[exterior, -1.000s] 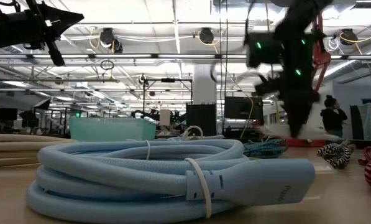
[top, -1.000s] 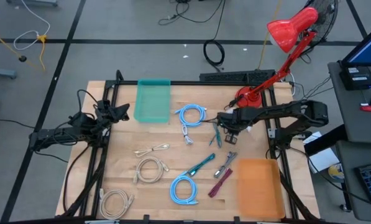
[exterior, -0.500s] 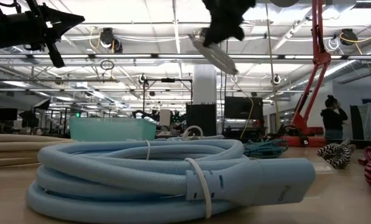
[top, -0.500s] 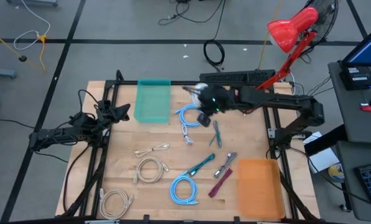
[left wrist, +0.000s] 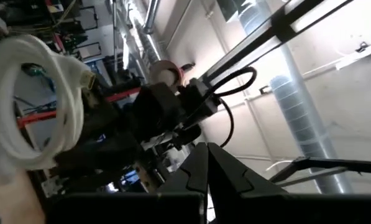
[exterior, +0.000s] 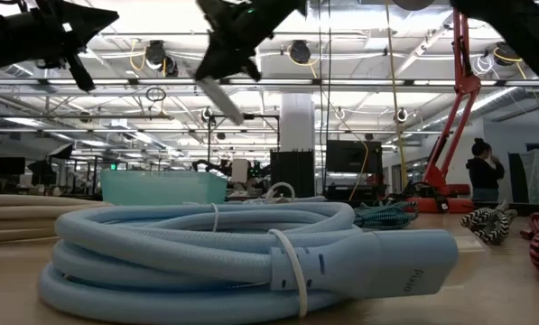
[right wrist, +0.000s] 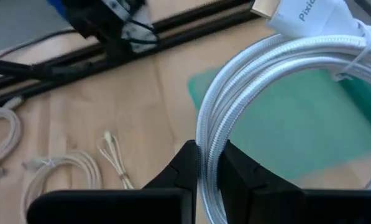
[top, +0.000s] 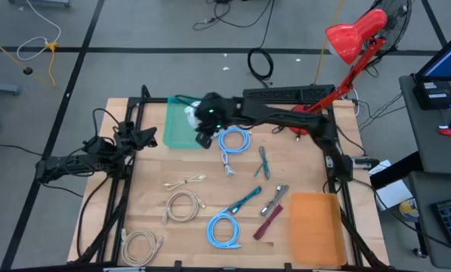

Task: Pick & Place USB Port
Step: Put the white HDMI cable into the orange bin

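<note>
Over on the left edge of the table [top: 153, 227], the left gripper [top: 148, 137] waits off the wooden top by the frame, its fingers pressed shut on nothing. Just right of it lies the green tray [top: 181, 132], and the right gripper [top: 198, 119] hangs over that tray's near-right part, its arm stretched across from the right side. Its fingers [right wrist: 186, 163] are pinched onto a coiled white cable [right wrist: 278, 74], which dangles above the tray, clear of the table. Beside the tray sits a light blue cable coil [top: 233, 140], with a small white cable [top: 227, 161] just below it. Toward the front lie beige cable coils [top: 181, 204], another blue coil [top: 223, 229], a teal cable [top: 245, 200] and a dark red one [top: 268, 223]. At the front right is the orange tray [top: 316, 227], and a red lamp [top: 353, 38] stands at the back right.
</note>
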Controlling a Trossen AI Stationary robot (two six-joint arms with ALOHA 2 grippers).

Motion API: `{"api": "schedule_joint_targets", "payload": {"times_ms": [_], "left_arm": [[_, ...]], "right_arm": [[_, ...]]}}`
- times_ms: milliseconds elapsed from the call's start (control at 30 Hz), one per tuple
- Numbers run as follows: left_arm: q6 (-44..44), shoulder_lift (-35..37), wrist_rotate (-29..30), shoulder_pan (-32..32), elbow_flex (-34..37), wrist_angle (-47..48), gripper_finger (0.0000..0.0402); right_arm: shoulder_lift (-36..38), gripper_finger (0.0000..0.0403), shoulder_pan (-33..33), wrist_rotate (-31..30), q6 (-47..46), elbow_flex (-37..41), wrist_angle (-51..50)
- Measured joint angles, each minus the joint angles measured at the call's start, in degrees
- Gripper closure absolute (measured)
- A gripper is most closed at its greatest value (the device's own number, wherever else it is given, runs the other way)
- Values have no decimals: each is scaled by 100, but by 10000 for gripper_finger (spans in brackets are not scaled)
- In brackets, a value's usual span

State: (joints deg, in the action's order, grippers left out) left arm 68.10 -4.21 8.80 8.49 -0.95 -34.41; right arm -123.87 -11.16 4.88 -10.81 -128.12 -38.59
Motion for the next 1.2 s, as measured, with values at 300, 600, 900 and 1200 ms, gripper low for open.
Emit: {"api": "schedule_joint_targets", "payload": {"times_ms": [300, 600, 900, 1200], "left_arm": [[14, -2, -42, 0, 0, -6, 396], [63, -2, -39, 0, 0, -9, 396], [85, -2, -136, -2, 0, -6, 396], [152, -2, -367, -2, 2, 102, 396]], "right_arm": [[-729, 375, 176, 163, 261, -264, 509], [-883, 375, 270, 98, 561, -264, 831], [563, 375, 486, -372, 386, -265, -1381], [1742, 375, 1709, -664, -1325, -254, -4434]]}}
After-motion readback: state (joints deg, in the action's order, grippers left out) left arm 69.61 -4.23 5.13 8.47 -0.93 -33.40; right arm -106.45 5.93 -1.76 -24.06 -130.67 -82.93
